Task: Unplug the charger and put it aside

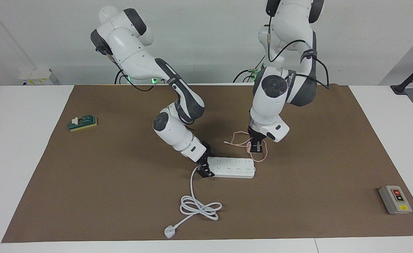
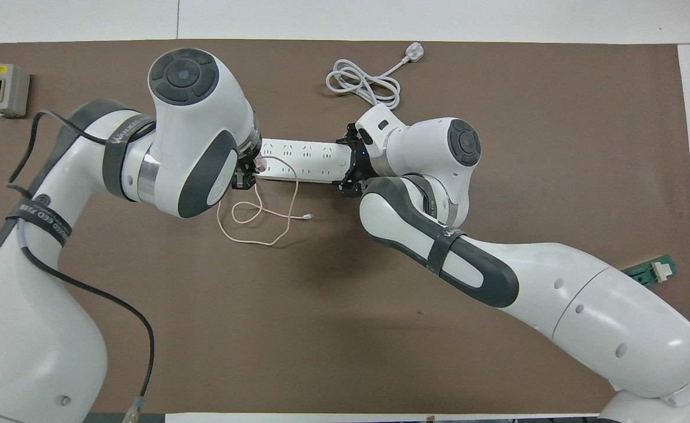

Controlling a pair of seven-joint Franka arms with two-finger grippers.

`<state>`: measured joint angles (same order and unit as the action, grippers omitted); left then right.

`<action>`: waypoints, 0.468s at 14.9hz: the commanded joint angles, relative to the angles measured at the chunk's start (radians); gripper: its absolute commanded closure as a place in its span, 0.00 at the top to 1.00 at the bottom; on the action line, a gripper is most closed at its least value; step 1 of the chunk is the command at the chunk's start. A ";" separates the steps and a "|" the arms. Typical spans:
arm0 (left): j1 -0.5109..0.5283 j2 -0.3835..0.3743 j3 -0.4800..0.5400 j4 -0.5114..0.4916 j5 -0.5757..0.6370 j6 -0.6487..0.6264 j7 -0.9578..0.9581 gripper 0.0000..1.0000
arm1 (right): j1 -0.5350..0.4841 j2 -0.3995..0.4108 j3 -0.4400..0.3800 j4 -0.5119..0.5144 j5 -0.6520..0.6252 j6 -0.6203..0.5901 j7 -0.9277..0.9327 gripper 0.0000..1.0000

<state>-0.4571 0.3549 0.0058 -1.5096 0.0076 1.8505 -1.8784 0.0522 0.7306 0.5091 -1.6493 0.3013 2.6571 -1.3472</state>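
The charger, a small pale pink cube, is between the fingers of my left gripper. It is held well above the white power strip, over the strip's end toward the left arm. In the overhead view the charger shows at that end of the strip, beside my left gripper. Its thin pink cable lies looped on the mat nearer to the robots than the strip. My right gripper holds the strip's cord end and rests low at the mat.
The strip's thick white cord coils farther from the robots and ends in a white plug. A grey switch box sits at the left arm's end of the mat. A small green part sits at the right arm's end.
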 commanded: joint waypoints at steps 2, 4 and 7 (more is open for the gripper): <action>0.023 -0.023 0.014 0.146 0.014 -0.213 0.193 0.00 | -0.012 0.030 0.026 -0.009 0.032 -0.008 -0.032 0.82; 0.066 -0.025 0.019 0.154 0.012 -0.215 0.357 0.00 | -0.012 0.030 0.026 -0.009 0.051 -0.008 -0.027 1.00; 0.138 -0.033 0.017 0.206 0.014 -0.212 0.604 0.00 | -0.002 0.017 0.028 0.012 0.113 -0.009 -0.014 1.00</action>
<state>-0.3684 0.3133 0.0295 -1.3572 0.0121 1.6591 -1.4367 0.0539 0.7402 0.5107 -1.6457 0.3656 2.6591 -1.3472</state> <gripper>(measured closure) 0.683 0.000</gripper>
